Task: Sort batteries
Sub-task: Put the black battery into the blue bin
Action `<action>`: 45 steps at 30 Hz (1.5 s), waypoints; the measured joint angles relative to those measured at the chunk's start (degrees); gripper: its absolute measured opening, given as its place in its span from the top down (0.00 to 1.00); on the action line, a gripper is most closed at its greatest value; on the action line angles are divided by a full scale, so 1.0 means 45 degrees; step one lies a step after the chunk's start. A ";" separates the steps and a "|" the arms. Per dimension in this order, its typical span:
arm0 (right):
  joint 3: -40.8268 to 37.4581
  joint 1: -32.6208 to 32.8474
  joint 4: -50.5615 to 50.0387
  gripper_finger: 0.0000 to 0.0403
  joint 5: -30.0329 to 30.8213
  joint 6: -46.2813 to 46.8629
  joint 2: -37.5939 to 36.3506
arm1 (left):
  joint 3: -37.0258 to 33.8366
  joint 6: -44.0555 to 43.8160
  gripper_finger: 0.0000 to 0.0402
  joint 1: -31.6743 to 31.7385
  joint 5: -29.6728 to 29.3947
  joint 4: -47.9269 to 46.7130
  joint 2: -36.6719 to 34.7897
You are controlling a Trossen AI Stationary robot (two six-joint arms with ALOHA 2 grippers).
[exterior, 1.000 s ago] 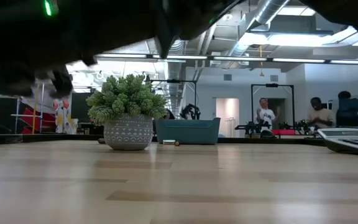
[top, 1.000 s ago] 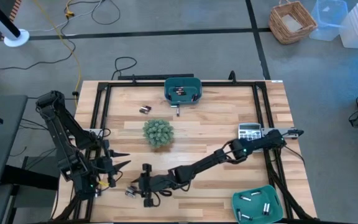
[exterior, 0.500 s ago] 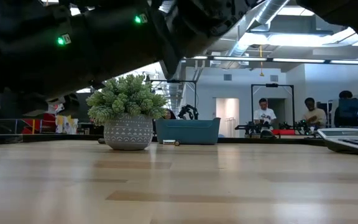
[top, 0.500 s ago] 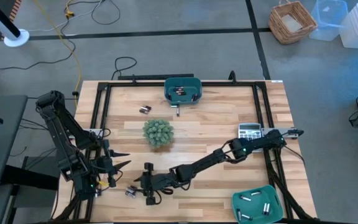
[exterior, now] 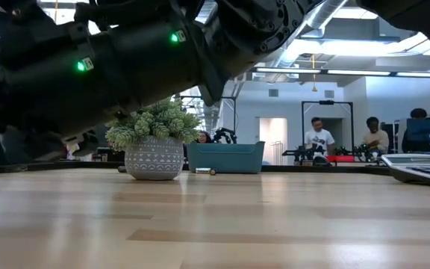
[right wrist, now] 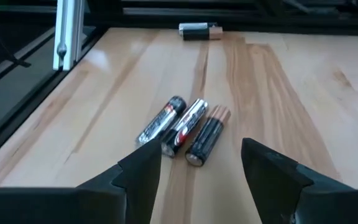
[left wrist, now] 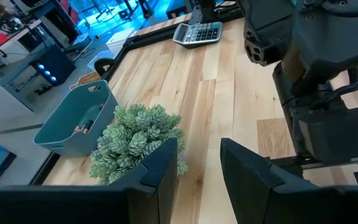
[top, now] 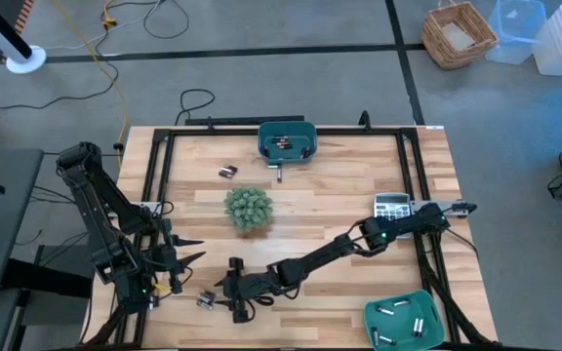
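Three batteries lie side by side on the wood near the table's front left corner, also seen from above as the same batteries. My right gripper hovers open just short of them, low over the table and reaching in from the right. Another battery lies farther off by the black rail. Two batteries lie on the far left part of the table. My left gripper waits open at the left edge, holding nothing.
A potted plant stands mid-table. A teal bin with batteries sits at the far edge, and a second teal bin with batteries at the near right corner. A calculator lies at the right. A black frame rail borders the table.
My right gripper has sunk a little toward the table, over the three batteries at the front left. In the low view its dark arm now fills more of the upper left.
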 joint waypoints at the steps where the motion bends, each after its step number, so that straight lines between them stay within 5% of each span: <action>1: 0.0000 0.0004 -0.0029 0.41 0.0000 -0.0015 -0.0001 | 0.0000 0.0000 0.71 0.0000 0.0004 0.0000 0.0000; 37: 0.0010 0.0007 -0.0499 0.41 0.0026 -0.0044 -0.0010 | 0.0000 -0.0001 0.71 0.0000 -0.0215 0.0010 0.0000; 45: 0.0049 0.0228 0.0035 0.41 0.0033 -0.0997 -0.1220 | 0.0000 -0.0011 0.71 0.0001 -0.0393 0.0019 0.0001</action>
